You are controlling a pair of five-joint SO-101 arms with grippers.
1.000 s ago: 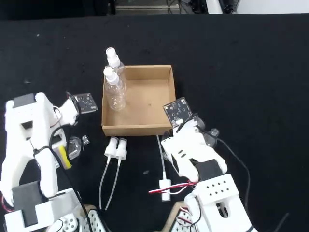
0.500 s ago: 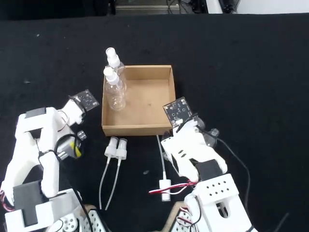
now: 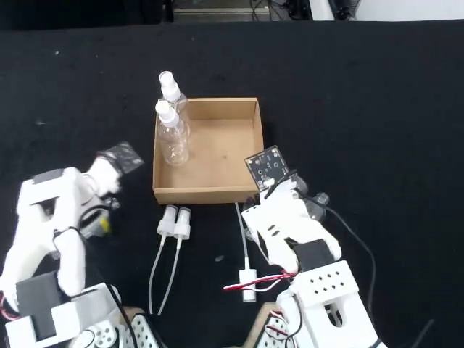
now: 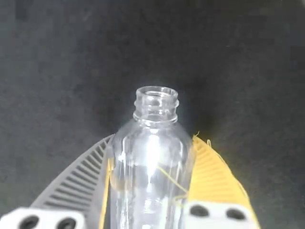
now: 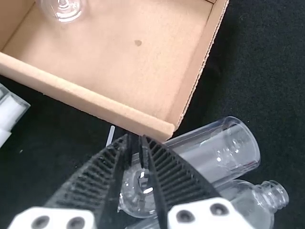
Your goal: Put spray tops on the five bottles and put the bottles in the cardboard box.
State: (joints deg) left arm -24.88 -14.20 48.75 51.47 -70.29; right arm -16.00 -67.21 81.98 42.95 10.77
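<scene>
The left gripper [image 4: 153, 152] clamps an uncapped clear bottle [image 4: 156, 102] above the black table [image 4: 57, 57]. The right gripper [image 5: 136, 139], jaws nearly together, hangs over a lying bottle [image 5: 224, 148] just beside the cardboard box [image 5: 95, 102].

Your high view looks steeply down on the black table [image 3: 377, 109], with the arms' bases [image 3: 330, 290] at the frame's lower edge and the cardboard box [image 3: 217, 145] near centre. Your left wrist view sits close behind the left gripper [image 4: 152, 138], facing past the clear bottle [image 4: 152, 157] to the table. Your right wrist view looks past the right gripper [image 5: 135, 138], close onto one corner of the same box, which it shares with the high view.
</scene>
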